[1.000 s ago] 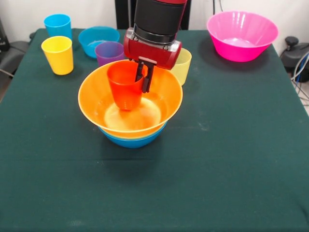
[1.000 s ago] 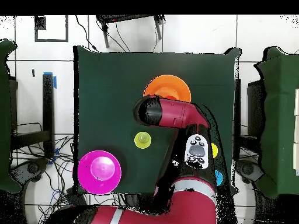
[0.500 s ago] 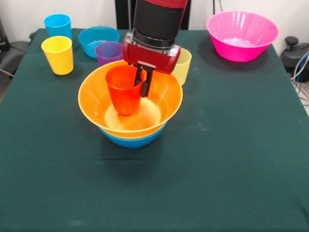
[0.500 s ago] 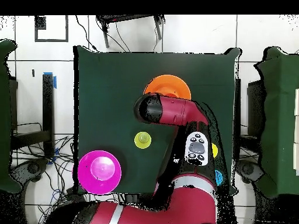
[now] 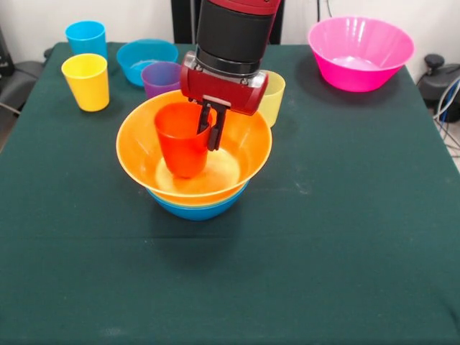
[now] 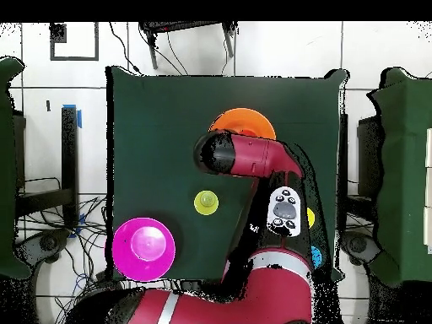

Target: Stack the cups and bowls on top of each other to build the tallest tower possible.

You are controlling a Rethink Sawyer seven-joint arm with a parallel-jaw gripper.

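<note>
My gripper (image 5: 208,132) is shut on the right rim of the orange cup (image 5: 180,141), with one finger inside the cup and one outside. The cup hangs upright inside the large orange-yellow bowl (image 5: 248,164), its base low over the bowl's floor; I cannot tell whether it touches. That bowl sits nested on a blue bowl (image 5: 198,210), and together they form the tower at mid-table. In the overhead view the arm covers the cup and most of the orange-yellow bowl (image 6: 250,121).
Behind the tower stand a purple cup (image 5: 161,77), a pale yellow-green cup (image 5: 273,102), a small blue bowl (image 5: 146,56), a yellow cup (image 5: 86,81) and a blue cup (image 5: 86,37). The pink bowl (image 5: 359,52) sits at the far right corner.
The gripper has carried the orange cup slightly toward the near side of the orange-yellow bowl. The bowls and the other cups have stayed put.
</note>
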